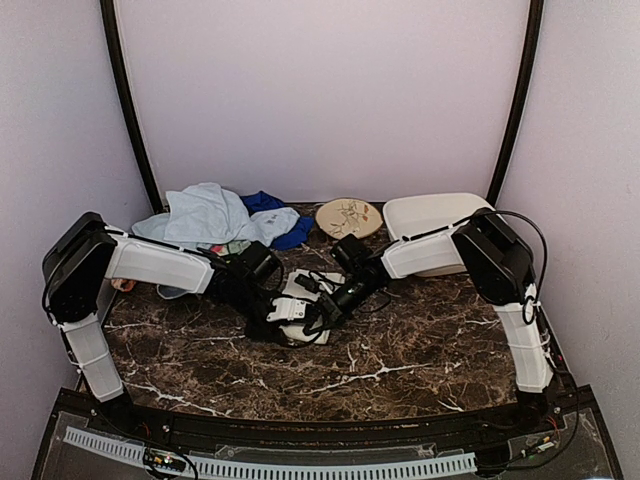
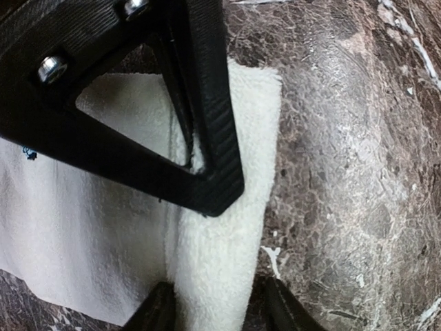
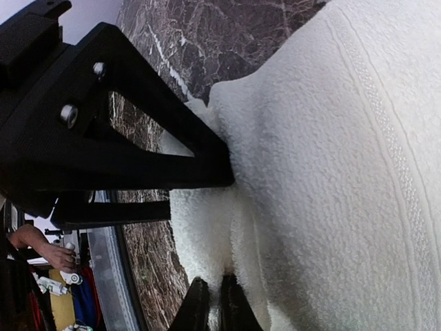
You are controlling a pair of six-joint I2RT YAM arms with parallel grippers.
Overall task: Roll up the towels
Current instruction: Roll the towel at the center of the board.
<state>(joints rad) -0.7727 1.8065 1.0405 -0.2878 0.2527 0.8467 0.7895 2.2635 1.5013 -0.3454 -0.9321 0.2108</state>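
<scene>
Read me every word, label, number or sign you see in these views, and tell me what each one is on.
No text in any view can be read.
Small blue mark on the cream-white towel: too small and blurred to read.
Round beige plate: only a drawn pattern, no letters visible.

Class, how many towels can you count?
3: a cream-white towel at centre front, a light blue towel heaped back left, a royal blue towel beside it. Others may hide underneath.
</scene>
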